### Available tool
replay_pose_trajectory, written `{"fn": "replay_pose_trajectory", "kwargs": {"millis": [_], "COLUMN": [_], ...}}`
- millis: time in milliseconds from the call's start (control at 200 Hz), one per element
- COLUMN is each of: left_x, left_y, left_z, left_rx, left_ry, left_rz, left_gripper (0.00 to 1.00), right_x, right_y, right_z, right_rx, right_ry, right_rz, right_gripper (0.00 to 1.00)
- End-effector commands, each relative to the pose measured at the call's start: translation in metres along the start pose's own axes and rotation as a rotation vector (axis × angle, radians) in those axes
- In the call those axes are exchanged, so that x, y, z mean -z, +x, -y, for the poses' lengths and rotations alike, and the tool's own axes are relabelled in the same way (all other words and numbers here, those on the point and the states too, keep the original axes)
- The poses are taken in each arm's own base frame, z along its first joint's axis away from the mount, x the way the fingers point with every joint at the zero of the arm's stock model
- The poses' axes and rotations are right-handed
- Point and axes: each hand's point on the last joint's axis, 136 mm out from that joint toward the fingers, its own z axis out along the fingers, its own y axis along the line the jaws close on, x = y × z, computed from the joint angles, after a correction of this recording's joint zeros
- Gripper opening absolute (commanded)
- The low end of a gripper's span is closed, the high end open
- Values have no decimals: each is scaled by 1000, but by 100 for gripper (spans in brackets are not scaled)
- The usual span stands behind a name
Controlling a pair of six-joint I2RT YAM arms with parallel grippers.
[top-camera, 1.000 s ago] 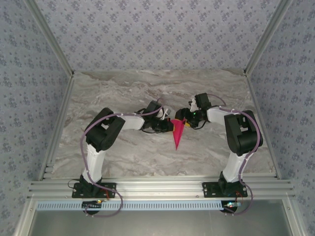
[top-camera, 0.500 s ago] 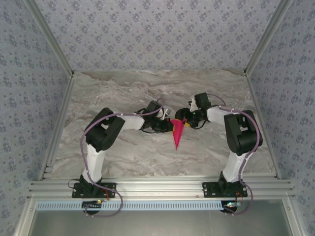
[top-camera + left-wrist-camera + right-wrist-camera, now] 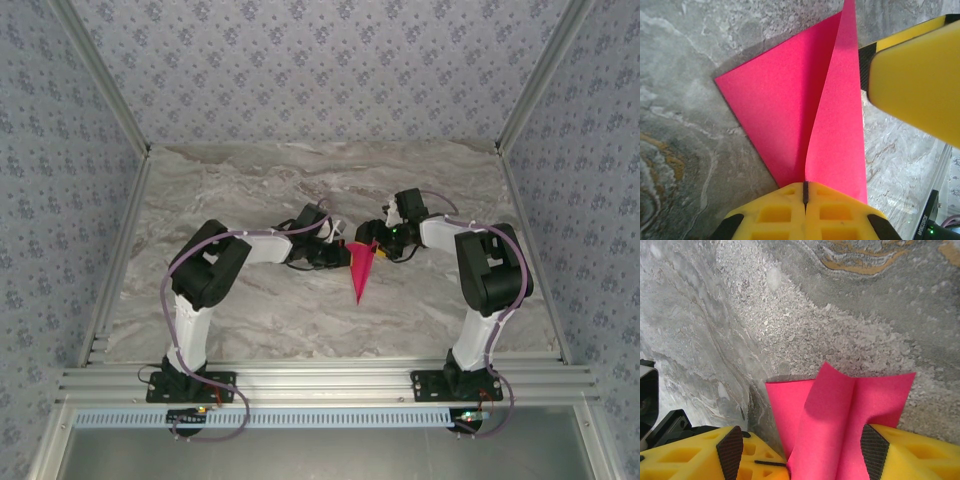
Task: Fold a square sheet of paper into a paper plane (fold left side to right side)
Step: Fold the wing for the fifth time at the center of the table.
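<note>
WALLS: blue-grey wallpaper (image 3: 320,70) with a small floral print on three sides | FRAME: silver aluminium posts (image 3: 100,72) slanting up the corners, ribbed rails (image 3: 330,380) along the near edge | TABLETOP: tabletop (image 3: 250,180) in grey-beige marble pattern, pale veins, ochre streaks | FRONT: slotted pale strip (image 3: 300,417) below the rails | LIGHT: even, soft shadows

Item, one: paper plane (image 3: 362,272), thin plain magenta-pink paper. You will find it mid-table (image 3: 250,180), a narrow dart with its tip toward the near edge and its wide end away. Close up, a flat triangular layer lies on the surface; one flap curves up along the crease.
</note>
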Motion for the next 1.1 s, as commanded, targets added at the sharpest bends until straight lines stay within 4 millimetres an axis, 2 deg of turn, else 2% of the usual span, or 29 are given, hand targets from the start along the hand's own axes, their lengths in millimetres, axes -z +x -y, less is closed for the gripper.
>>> {"fn": "replay_pose_trajectory", "kwargs": {"millis": [0,310,695,924,1094], "left_x": [8,-4,-17,-15,-15], "left_y": [-8,-1,9,11,12], "left_z": [3,-9,-11,-7,-12], "left_rx": [-20,12,15,-1,2], "left_ry": [-5,-6,-5,-6,-40], "left_rz": [21,-4,-34,-36,-43], "left_gripper": [0,0,0,0,0], "right_x": [-18,-16,-16,-15,0], "right_y": [27,25,24,22,11], "right_z": [19,14,6,5,-1], "right_rx": [-31,-21,-8,-6,12], "right_ry": [59,42,24,27,25], "right_rz": [-100,-95,-97,-94,-52], "right_gripper": [69,69,69,70,70]}}
